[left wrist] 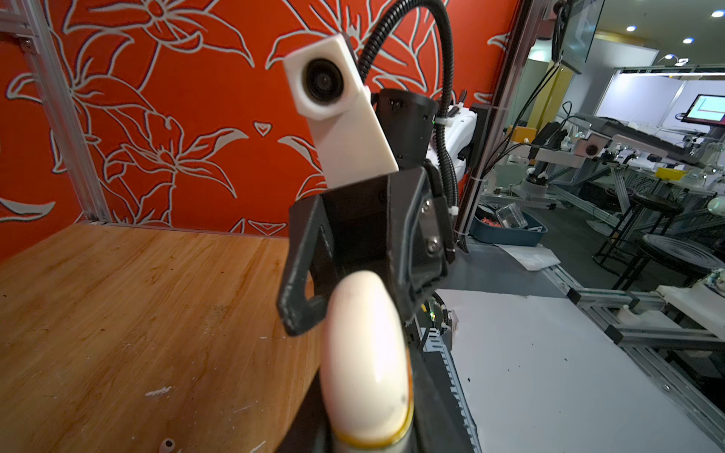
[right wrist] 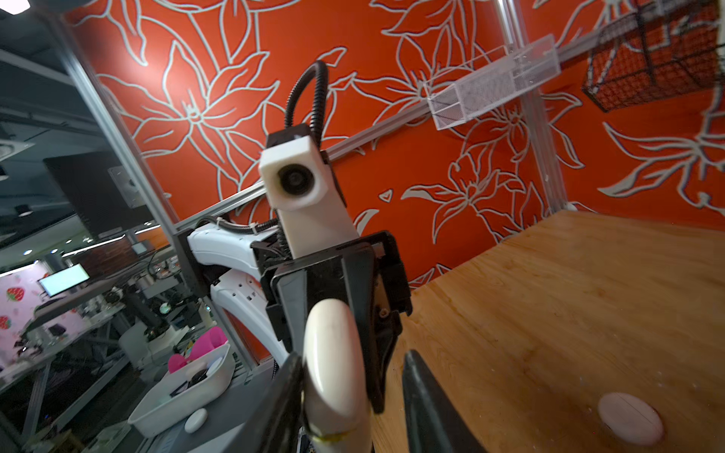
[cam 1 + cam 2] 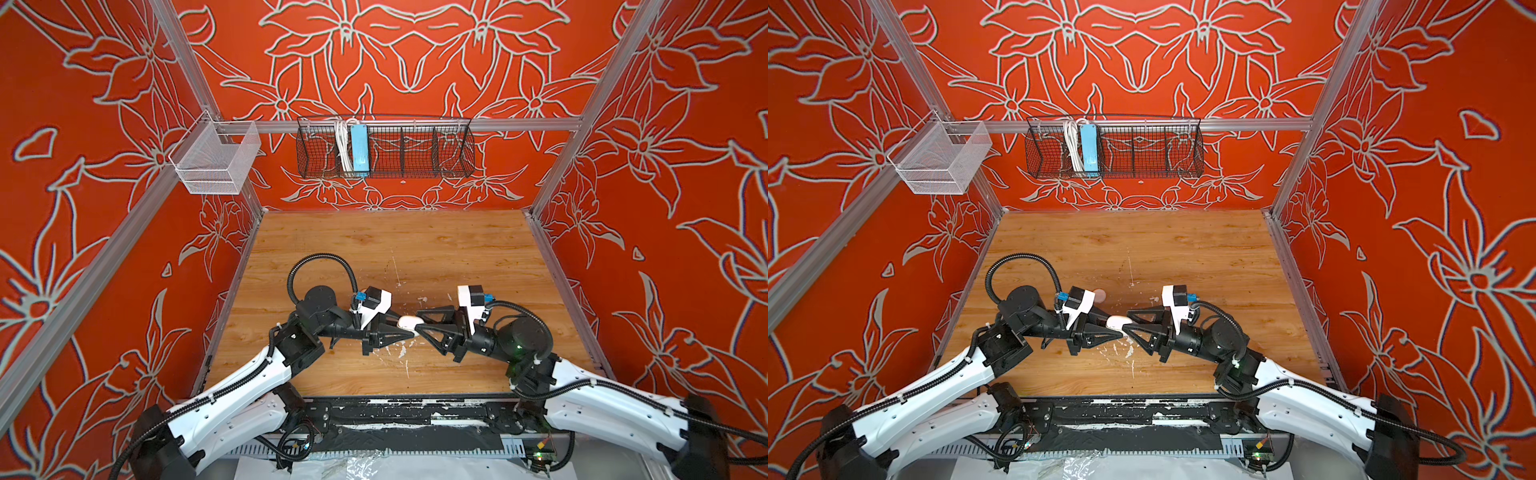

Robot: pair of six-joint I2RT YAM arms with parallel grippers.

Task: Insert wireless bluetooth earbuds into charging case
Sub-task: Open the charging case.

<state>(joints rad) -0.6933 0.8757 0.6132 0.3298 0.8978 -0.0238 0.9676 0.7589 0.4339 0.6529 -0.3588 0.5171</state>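
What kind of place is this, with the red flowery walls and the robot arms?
Most likely a robot lab's test booth. Two robot arms work at a wooden table inside a metal frame, and past its open side a wrist view shows workbenches and a lit monitor.

Both top views are bright and evenly lit from above, leaving only soft, faint shadows on the light brown wooden bench [image 3: 415, 249], and the straight silver aluminium frame rails [image 3: 415, 124] bow toward the picture edges. The wrist views are dimmer and strongly wide-angle. There the glossy white oval case [image 1: 365, 353] sits blurred close to the lens with a pale glare patch, before a dark room dotted with small round ceiling lights [image 1: 630, 28].
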